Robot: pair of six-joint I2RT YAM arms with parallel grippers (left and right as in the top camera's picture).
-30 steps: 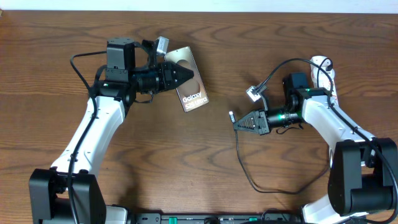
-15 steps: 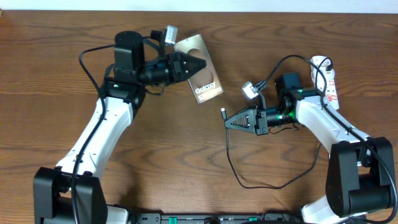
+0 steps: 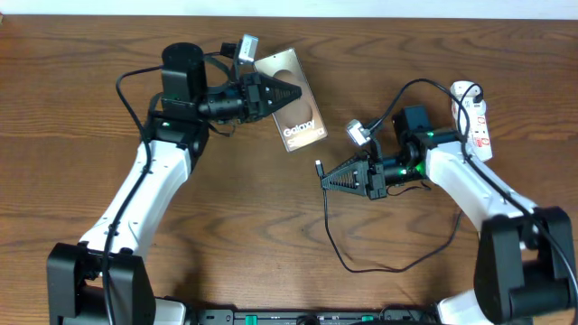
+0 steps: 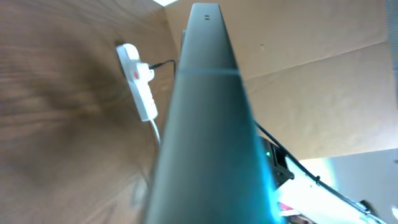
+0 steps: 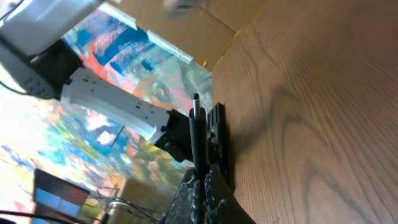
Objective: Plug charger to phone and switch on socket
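Clamping the phone (image 3: pixel 301 116), the left fingers (image 3: pixel 276 93) face the right fingers (image 3: pixel 341 178), closed on the charger (image 5: pixel 196 132) near its tip.

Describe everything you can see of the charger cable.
The charger is a thin black flexible cable. Its connector end, a dark stem with a small light tip, pokes out from the right gripper, whose fingers are shut on it. The tip points roughly toward the phone but stands apart from it. Behind the gripper the cable lies in a loose loop on the wooden table, curving back toward the right arm; its far end is hidden.
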